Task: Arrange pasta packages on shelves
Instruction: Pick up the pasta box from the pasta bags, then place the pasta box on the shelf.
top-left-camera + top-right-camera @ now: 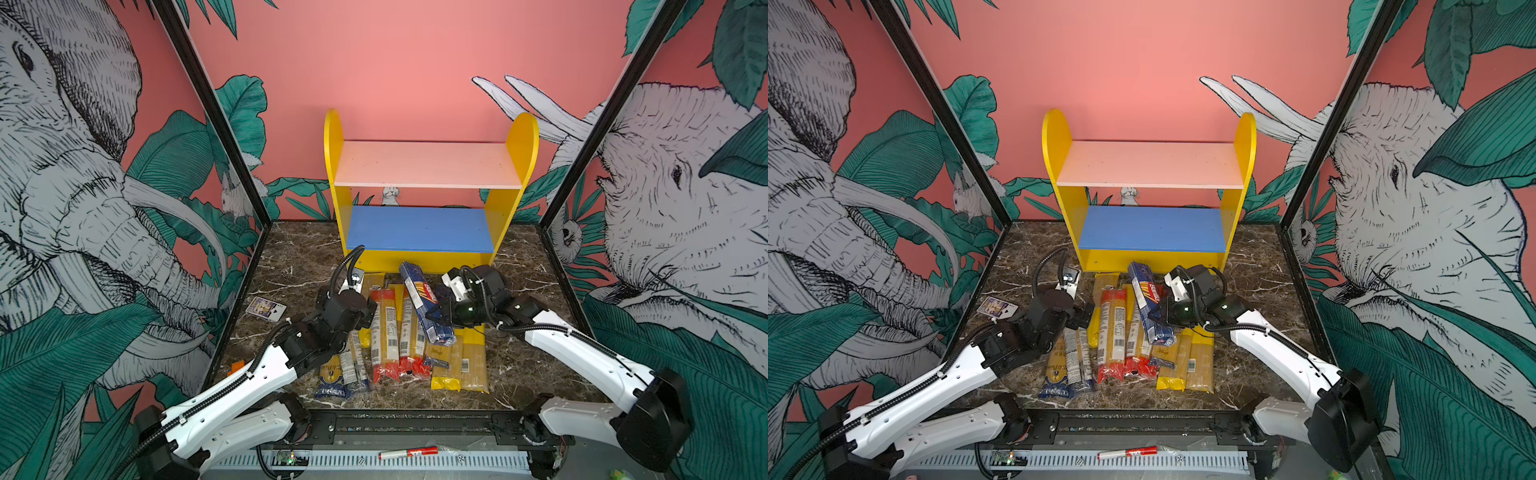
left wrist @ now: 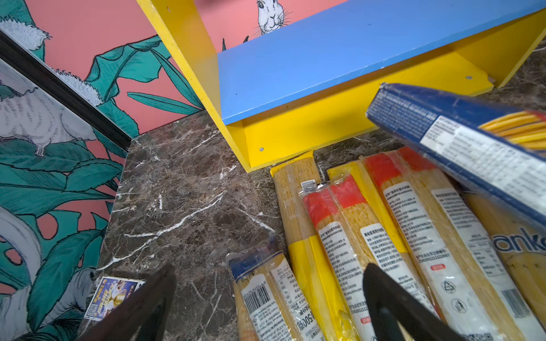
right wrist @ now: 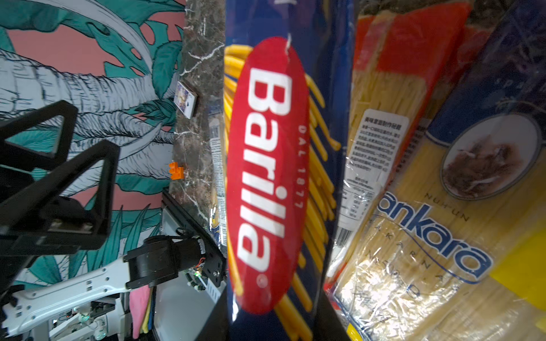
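The right gripper (image 1: 437, 314) is clamped on the blue Barilla box (image 1: 420, 301), holding it tilted above the pile of pasta packs (image 1: 386, 336) before the bare shelves (image 1: 428, 164), probably to shelve it, while the left gripper (image 2: 269, 271) hangs wide open over the pile, ready for another.

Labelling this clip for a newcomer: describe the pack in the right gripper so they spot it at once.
Find the yellow shelf unit at the back wall; pasta packs lie piled before it. Slanted atop them, in the right gripper, is the Barilla box: alone all dark blue, with a red oval logo.
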